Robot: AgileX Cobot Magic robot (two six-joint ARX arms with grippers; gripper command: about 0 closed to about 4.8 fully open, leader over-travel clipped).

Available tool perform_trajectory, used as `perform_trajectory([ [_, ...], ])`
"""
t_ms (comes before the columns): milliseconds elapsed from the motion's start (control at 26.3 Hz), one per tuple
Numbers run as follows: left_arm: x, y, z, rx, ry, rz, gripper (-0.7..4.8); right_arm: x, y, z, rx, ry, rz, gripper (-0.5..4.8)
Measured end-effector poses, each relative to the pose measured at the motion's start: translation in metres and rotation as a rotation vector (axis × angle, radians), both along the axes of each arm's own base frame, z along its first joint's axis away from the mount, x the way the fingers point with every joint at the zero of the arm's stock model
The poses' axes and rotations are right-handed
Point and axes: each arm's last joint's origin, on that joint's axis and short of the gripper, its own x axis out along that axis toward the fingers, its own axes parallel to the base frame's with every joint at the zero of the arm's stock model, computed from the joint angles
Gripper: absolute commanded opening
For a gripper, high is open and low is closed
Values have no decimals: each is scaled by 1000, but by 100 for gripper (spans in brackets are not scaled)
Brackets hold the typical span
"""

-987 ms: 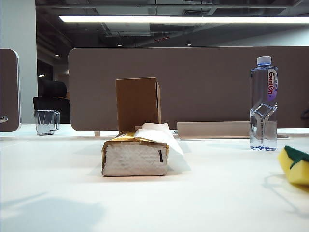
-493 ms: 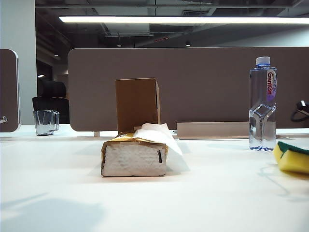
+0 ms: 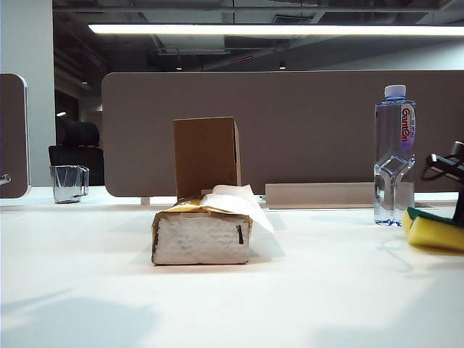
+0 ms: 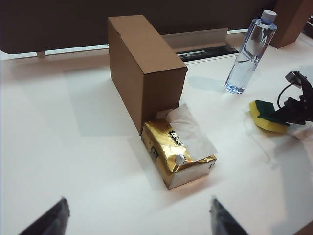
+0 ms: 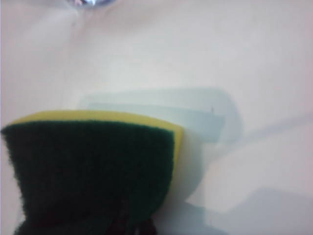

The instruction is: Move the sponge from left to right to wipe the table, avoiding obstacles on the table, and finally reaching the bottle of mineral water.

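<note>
Exterior view: one sponge (image 3: 433, 232) clamped in right pincer (image 4: 286, 115); left pincer (image 4: 137, 218) apart.

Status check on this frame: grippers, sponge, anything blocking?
Left gripper open, idle over the near table edge. Right gripper shut on sponge, beside the water bottle. Tissue pack and cardboard box off to the left, nothing between.

Yellow sponge (image 3: 433, 232) with dark green top; gold tissue pack (image 4: 175, 147); brown box (image 4: 144, 68); label (image 3: 407, 127) seemingly purple-white.
</note>
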Motion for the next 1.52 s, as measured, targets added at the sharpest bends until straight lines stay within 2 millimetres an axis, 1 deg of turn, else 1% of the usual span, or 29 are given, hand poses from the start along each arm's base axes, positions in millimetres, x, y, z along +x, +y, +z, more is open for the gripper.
perform_trajectory([
  [152,0,0,0,0,-1,0,372,19,-3,-1,-7,-17,-4,-9],
  [304,0,0,0,0,-1,0,372,30,-4,0,-11,-27,-6,-9],
  [456,0,0,0,-1,-1,0,372,37,-5,0,-16,-30,-9,-9],
  [683,0,0,0,-1,-2,0,372,38,-5,1,-21,-24,-11,-5],
  [721,0,0,0,-1,-2,0,372,38,-5,1,-20,-24,-11,19],
  [835,0,0,0,-1,-2,0,372,38,-5,1,-7,-23,-2,129],
  [873,0,0,0,-1,-2,0,372,38,-5,1,1,-32,3,141],
  [1101,0,0,0,-1,-2,0,372,39,-5,4,14,-45,-3,156],
  [1177,0,0,0,-1,-1,0,372,37,-5,6,9,-35,-8,195],
  [1215,0,0,0,-1,-2,0,372,35,-5,8,6,-29,-10,204],
  [1518,0,0,0,-15,6,4,372,20,-4,20,-15,21,-30,204],
])
